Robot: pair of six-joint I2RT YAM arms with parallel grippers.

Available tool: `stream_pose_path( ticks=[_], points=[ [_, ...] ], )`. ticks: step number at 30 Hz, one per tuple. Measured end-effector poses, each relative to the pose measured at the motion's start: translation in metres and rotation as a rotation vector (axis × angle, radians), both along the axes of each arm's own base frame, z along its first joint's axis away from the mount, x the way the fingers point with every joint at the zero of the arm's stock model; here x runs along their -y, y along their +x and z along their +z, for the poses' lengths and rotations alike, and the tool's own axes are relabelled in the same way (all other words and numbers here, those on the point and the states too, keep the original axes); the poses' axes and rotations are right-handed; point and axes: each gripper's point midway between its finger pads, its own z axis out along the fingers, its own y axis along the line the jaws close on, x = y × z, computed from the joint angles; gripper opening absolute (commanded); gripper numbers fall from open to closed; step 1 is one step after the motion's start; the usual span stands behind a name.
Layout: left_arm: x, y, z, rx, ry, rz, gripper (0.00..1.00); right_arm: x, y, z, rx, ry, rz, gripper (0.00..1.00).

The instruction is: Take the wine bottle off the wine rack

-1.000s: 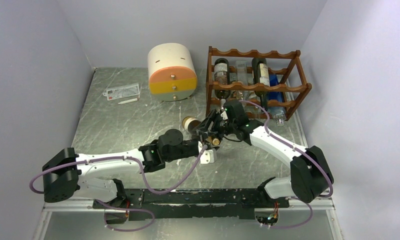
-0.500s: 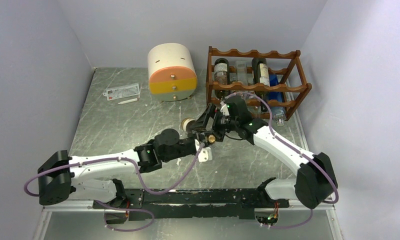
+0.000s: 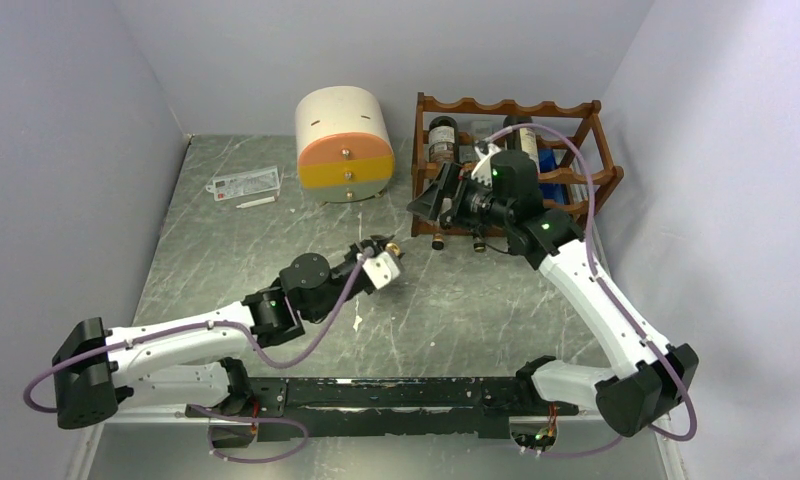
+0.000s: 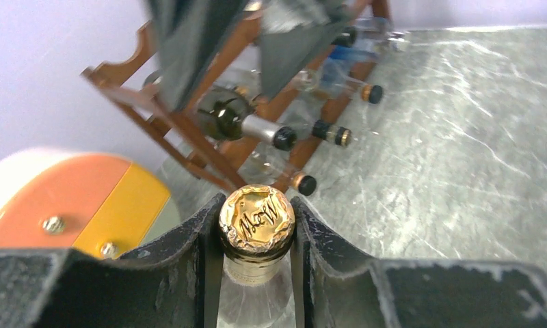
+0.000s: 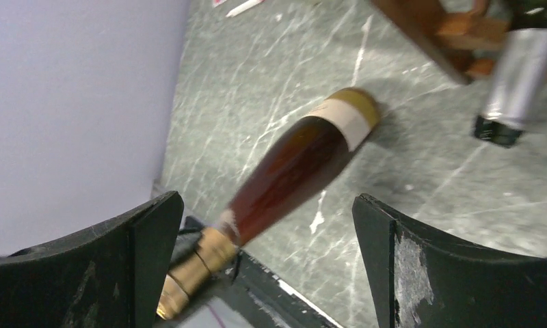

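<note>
My left gripper [image 4: 257, 229] is shut on the gold-foil neck of the wine bottle [image 4: 257, 217]. In the top view this gripper [image 3: 384, 247] sits at mid-table, left of the wine rack [image 3: 506, 107], and covers most of the bottle. The right wrist view shows the bottle's amber body [image 5: 291, 167] slanting over the table, its cream-labelled base toward the rack. It is off the rack. My right gripper [image 3: 438, 203] hangs open in front of the rack's left end. Its jaws [image 5: 267, 205] stand wide with nothing between them.
Several other bottles [image 3: 441, 140] lie in the dark wooden rack [image 4: 182, 130], necks pointing out. A cream-and-orange drawer unit [image 3: 344, 140] stands left of it. A clear plastic packet [image 3: 246, 182] and a white stick [image 3: 256, 202] lie at the back left. Walls close in on three sides.
My right gripper let go of the bottle, opened wide and rose back toward the rack. My left gripper shut on the bottle's neck and drew it left, away from the rack.
</note>
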Motion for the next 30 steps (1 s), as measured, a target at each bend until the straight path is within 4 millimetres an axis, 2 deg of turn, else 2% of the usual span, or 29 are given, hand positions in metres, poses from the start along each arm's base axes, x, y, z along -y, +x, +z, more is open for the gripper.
stream_pose_path(
  ticks=[5,9,16,19,25,30],
  points=[
    [-0.029,0.034,0.016,-0.078,-0.095,0.181,0.07,0.024,0.003,0.008,0.054,-0.105,-0.054,1.0],
    [-0.063,0.068,0.027,-0.148,-0.189,0.325,0.07,0.039,-0.001,0.002,0.06,-0.175,-0.084,1.0],
    [-0.118,0.108,0.032,-0.219,-0.304,0.536,0.07,0.057,-0.003,-0.009,0.046,-0.261,-0.123,1.0],
    [-0.141,0.119,0.032,-0.223,-0.319,0.611,0.07,0.06,-0.004,-0.012,0.035,-0.283,-0.126,1.0],
    [-0.19,0.141,0.034,-0.237,-0.323,0.772,0.07,0.059,0.001,-0.004,0.051,-0.283,-0.128,0.99],
    [-0.238,0.16,0.032,-0.273,-0.345,0.908,0.07,0.059,0.001,-0.004,0.051,-0.282,-0.129,0.99]
  ],
)
